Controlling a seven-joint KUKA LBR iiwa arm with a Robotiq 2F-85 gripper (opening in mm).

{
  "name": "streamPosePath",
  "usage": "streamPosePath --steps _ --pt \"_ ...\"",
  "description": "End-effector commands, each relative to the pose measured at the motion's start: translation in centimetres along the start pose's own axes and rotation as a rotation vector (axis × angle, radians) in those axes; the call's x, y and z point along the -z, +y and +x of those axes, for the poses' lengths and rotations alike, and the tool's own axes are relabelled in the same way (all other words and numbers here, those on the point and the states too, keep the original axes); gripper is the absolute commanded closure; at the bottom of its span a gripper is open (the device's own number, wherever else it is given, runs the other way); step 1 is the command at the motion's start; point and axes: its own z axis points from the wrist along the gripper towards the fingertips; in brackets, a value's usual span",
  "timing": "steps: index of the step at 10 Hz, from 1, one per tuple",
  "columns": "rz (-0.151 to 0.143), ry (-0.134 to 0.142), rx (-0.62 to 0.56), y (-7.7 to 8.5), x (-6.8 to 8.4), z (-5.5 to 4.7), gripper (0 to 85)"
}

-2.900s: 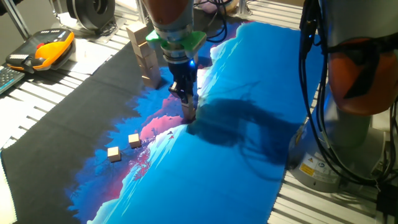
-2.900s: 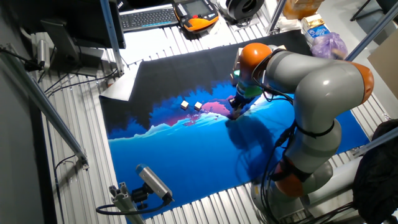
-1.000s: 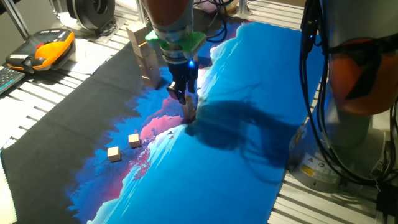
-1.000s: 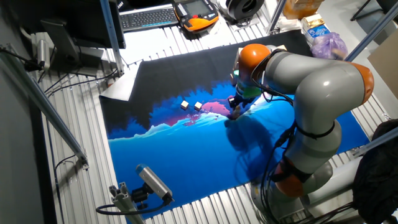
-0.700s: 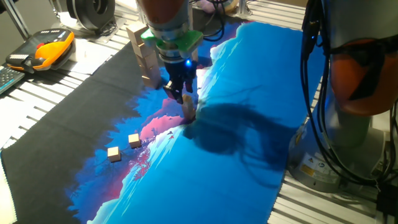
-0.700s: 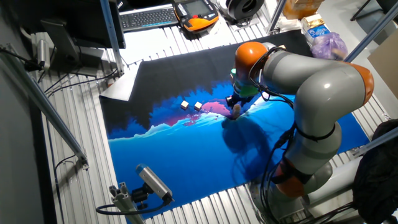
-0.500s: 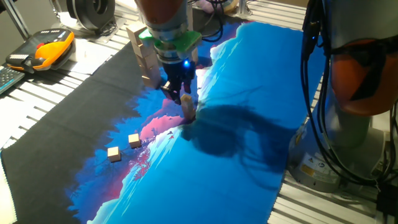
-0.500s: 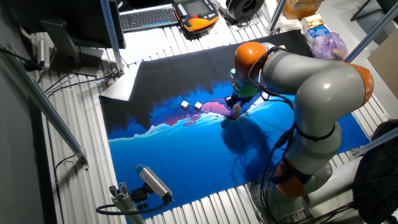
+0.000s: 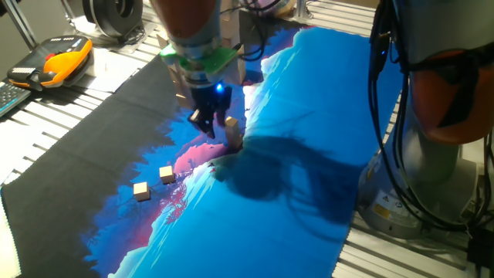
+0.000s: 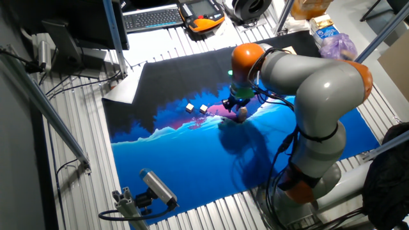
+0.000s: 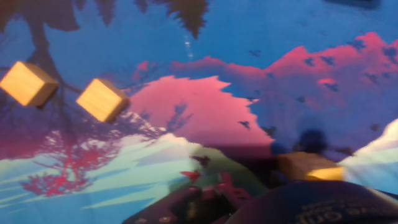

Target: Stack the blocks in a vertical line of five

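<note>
A short upright stack of small tan cubes stands on the pink patch of the mat; it also shows in the other fixed view, and its top is in the hand view. Two loose cubes lie side by side to the left, one nearer the stack and one farther. My gripper hangs just left of the stack, apart from it, open and empty. Its fingertips show at the bottom of the hand view.
A tall tower of larger pale wooden blocks stands behind the gripper at the mat's black end. An orange and black pendant lies off the mat at the far left. The arm's base rises at the right.
The gripper was down around the top of the stack; it has let go, risen and moved left toward the loose cubes. The stack stays standing.
</note>
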Motion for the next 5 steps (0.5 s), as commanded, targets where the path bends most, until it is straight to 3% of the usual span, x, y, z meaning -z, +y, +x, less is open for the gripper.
streamPosePath --steps 1,2,4,5 --pt "-0.020 0.006 0.003 0.15 -0.09 -0.04 68.0" --pt "-0.045 0.021 0.016 0.26 -0.20 -0.15 85.0" --pt "-0.037 0.022 0.014 0.79 -0.54 0.04 85.0" --pt "-0.066 0.027 -0.004 0.91 -0.62 0.11 85.0"
